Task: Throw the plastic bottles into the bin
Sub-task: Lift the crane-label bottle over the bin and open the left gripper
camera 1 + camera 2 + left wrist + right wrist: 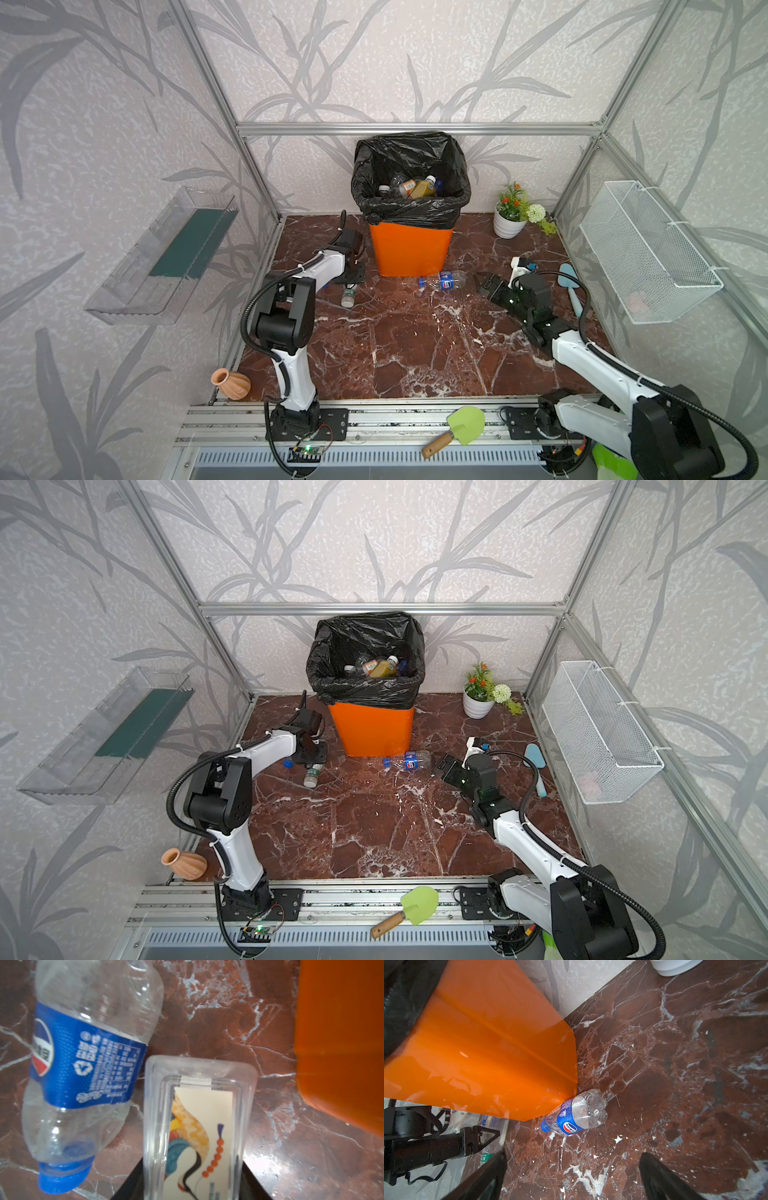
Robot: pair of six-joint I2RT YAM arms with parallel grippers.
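- Your left end effector (352, 283) is down at the tabletop (415, 353), just off the front left corner of the bin (409, 249).
- In the left wrist view, its jaws press against both sides of a clear flat-sided bottle (197, 1076) with a crane picture on the label, so it is closed on that bottle. You cannot tell whether the bottle is lifted off the tabletop.
- A crumpled blue-labelled bottle (83, 1059) with a blue cap lies just beside the gripped one, on the side away from the bin.
- Your right end effector (574, 1153) stands wide open and holds nothing. It is raised above the tabletop, to the right of the bin.
- It points at a second blue-labelled bottle (579, 1115), which lies on its side right at the bin's front right corner with its cap toward the left arm.
- Several bottles (419, 189) already lie inside the bin's black liner (411, 158).
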